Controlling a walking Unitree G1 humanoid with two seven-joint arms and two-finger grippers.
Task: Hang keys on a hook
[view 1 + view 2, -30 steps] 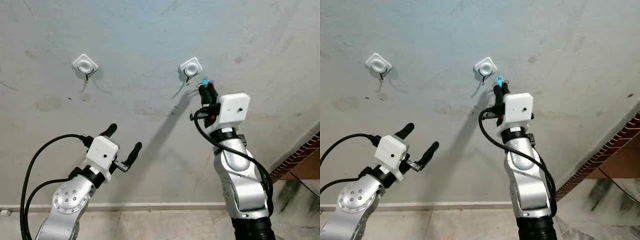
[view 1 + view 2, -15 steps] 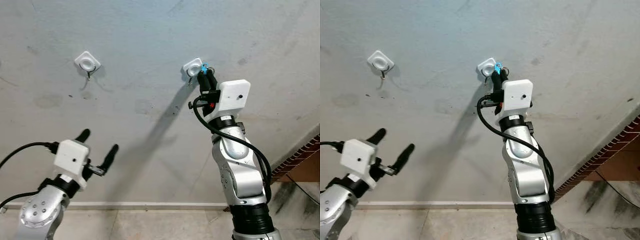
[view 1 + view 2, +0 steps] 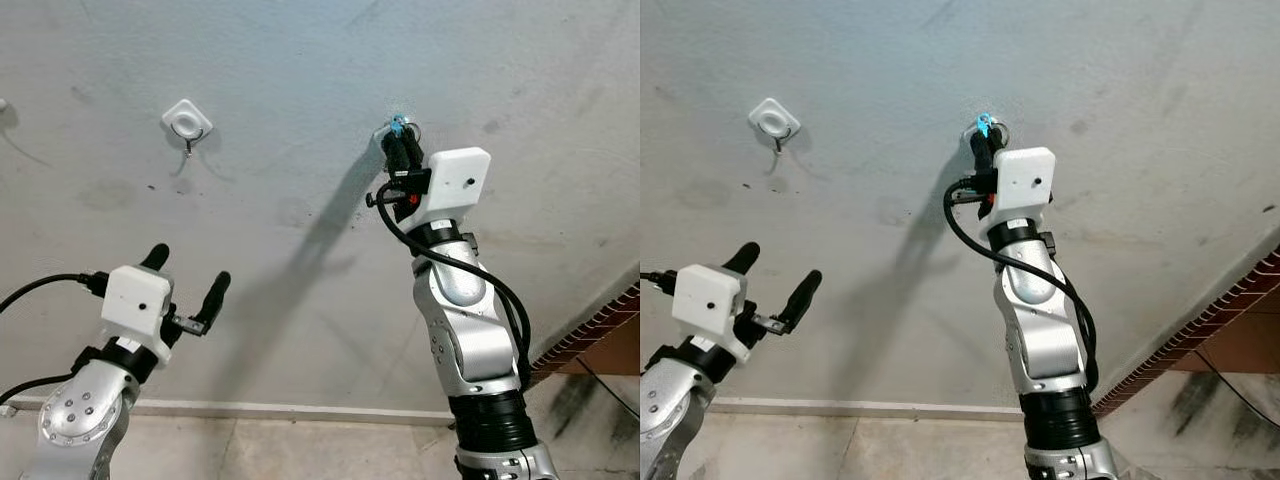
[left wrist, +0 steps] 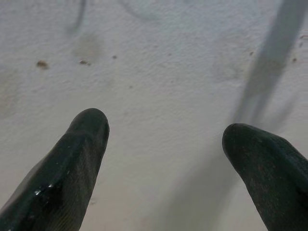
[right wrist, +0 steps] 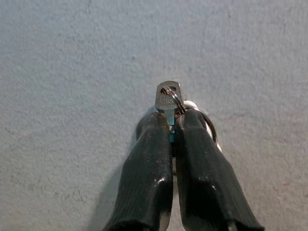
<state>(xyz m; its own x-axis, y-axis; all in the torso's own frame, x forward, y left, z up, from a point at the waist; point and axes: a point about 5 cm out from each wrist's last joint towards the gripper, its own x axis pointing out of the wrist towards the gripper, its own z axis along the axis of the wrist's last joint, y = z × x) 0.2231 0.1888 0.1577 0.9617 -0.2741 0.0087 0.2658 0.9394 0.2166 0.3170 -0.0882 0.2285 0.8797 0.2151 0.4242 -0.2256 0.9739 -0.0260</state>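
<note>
Two claws, head views: right claw raised at wall, clamped on keys over right hook; left hook bare. L wrist: left claw spread wide, low. R wrist: fingers pinching key, ring alongside.

Grey plaster wall, stained & scuffed, w/ a white square hook mount fixed to it upper left, small metal hook hanging under it. A 2nd hook mount sits well right of the 1st at about same height, mostly hidden. White skirting strip runs along wall base far below the 1st mount, tiled floor under that.
</note>
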